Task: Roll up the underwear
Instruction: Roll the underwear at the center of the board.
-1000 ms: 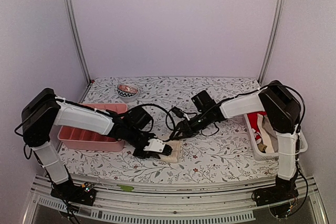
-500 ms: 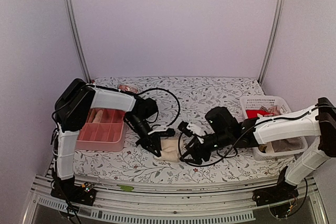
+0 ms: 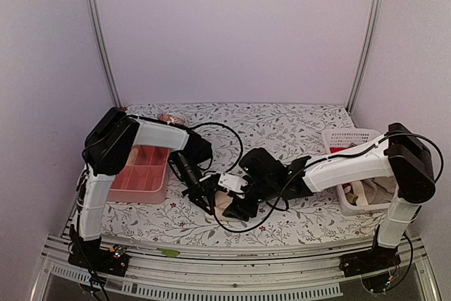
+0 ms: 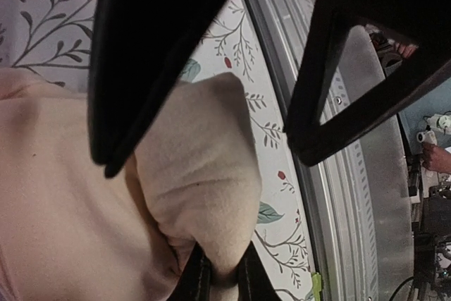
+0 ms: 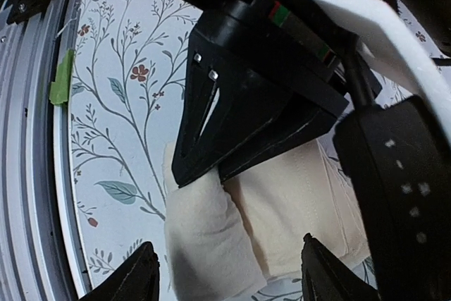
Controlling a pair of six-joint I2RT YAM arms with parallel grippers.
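Close to the front edge of the bench (image 3: 296, 128), a little left of its middle, lies the underwear (image 3: 227, 206). It is a cream, soft, finely napped garment folded into a thick pad with rounded corners, and a stitched seam runs along one flat panel. The left end effector (image 4: 224, 276) is closed tight on it. Its two slim black fingertips pinch a plump fold, so the fabric puckers and bulges round the nip. In the right wrist view the same fingers show as a black wedge with small screw heads, pressed together at the cloth's rolled edge. The right end effector (image 5: 232, 273) stands wide open and holds nothing. Its matte black fingers straddle the garment, one to either side, and I cannot tell whether they touch it. From above, the two end effectors meet over the pad, with black cables looping behind them.

The bench is covered by a white sheet printed with thin branches, grey-green leaves and small red flowers. A pink plastic tray (image 3: 137, 194), rectangular and split into compartments, sits by the left edge under the left arm. A small bowl (image 3: 169, 117), partly hidden by that arm, sits near the back left corner. A white basket (image 3: 352, 135) with perforated walls stands at the right edge, with pale cloth heaped inside. Along the front edge runs a ribbed metal rail (image 3: 282, 255) carrying a scrap of green tape (image 3: 169, 252).
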